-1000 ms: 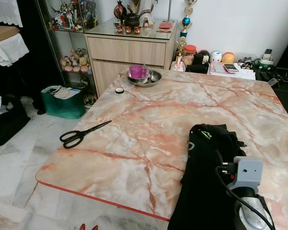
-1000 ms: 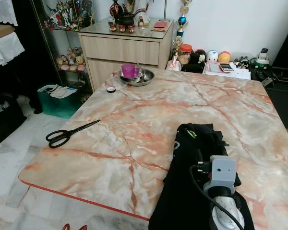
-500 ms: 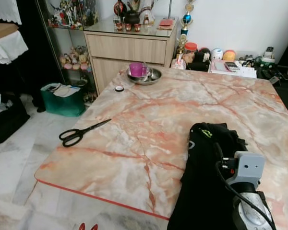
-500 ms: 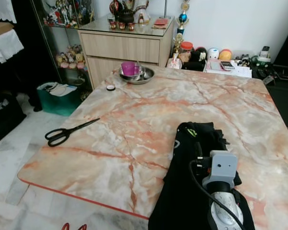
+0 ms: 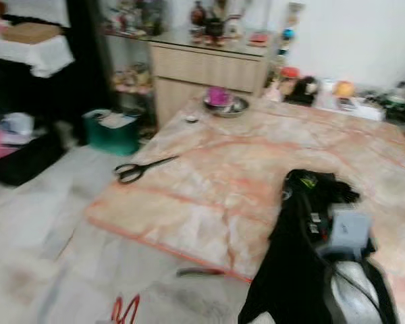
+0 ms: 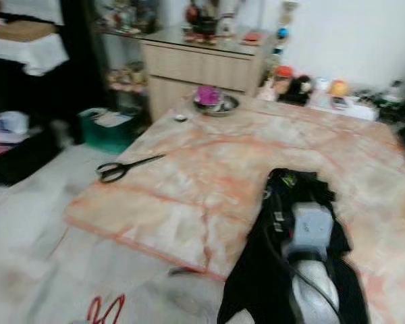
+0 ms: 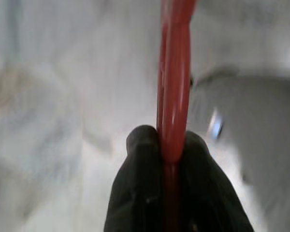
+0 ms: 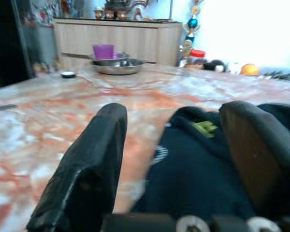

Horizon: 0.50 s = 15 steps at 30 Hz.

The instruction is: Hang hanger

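Left eye view is blurry; a black garment (image 5: 304,236) lies on the pink marble table (image 5: 223,182), scissors (image 5: 140,169) near its edge. Left wrist view: the left gripper (image 7: 170,145) is clenched on the red hanger (image 7: 174,77); right wrist view: the right gripper (image 8: 183,150) hangs wide apart over the garment.
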{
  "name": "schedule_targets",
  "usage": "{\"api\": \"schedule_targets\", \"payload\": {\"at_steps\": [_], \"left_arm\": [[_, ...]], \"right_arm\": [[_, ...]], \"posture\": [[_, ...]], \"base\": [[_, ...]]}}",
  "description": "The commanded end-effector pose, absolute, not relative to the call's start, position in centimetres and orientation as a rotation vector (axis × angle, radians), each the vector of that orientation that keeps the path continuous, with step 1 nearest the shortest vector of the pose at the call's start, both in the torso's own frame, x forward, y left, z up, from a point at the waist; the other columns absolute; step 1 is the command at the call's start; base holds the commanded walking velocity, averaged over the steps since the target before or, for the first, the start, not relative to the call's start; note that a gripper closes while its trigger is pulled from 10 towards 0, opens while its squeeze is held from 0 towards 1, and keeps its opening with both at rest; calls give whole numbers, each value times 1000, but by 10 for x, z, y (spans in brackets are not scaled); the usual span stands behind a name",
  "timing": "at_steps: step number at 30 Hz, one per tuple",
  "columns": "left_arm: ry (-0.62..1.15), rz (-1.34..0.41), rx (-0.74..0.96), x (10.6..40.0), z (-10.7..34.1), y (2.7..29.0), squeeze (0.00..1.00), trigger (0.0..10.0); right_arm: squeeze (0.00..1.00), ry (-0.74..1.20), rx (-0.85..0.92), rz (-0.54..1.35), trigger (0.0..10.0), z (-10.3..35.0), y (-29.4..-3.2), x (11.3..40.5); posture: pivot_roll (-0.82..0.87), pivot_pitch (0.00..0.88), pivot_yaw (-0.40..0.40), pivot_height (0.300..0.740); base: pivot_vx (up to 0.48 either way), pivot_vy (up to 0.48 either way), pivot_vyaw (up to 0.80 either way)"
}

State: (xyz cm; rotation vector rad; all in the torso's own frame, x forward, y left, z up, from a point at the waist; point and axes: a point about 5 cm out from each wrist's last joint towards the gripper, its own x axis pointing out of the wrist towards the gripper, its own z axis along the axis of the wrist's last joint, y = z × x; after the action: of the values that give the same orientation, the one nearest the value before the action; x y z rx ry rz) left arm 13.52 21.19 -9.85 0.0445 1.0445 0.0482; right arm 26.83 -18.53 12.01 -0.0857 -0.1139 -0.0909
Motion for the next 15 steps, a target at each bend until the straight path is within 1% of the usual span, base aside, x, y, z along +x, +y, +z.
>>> {"api": "schedule_targets", "payload": {"at_steps": [1,15], "left_arm": [[1040,49,55,140,-96,215,0,10000],[1041,48,53,140,-97,214,0,10000]], "right_arm": [[0,-110,-92,-97,10000,120,-187,268],[0,-107,-83,-106,10000,118,-188,269]], "posture": [[129,56,-45,740],[132,56,-46,740]], "base": [[0,0,0],[0,0,0]]}}
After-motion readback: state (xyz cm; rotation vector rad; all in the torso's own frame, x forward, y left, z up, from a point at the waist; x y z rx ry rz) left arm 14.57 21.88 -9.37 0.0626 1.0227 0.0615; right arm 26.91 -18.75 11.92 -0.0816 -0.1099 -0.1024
